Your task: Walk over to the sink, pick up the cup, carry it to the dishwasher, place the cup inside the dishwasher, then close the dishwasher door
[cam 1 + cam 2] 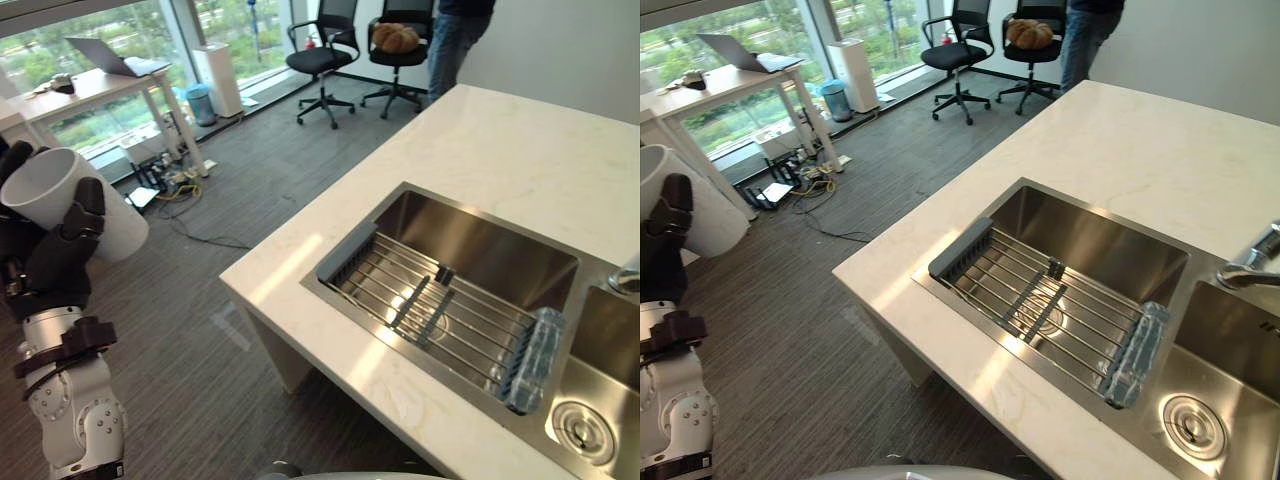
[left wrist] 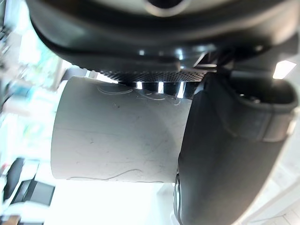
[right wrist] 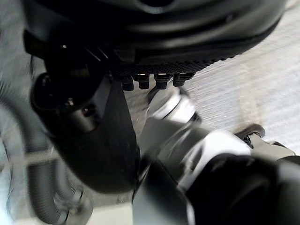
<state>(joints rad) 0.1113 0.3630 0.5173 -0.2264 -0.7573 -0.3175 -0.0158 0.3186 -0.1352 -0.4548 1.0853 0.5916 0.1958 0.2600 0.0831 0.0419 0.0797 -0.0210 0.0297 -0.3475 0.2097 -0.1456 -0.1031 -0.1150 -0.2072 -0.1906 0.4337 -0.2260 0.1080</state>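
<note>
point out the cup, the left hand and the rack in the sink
cup (image 1: 120,232), left eye view, on its white side wall
left hand (image 1: 50,270), left eye view, on the dark palm below the cup
rack (image 1: 385,282), left eye view, on its wires in the sink basin

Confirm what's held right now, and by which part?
Left hand holds the white cup, fingers curled round its side wall. Right hand carries nothing.
</note>
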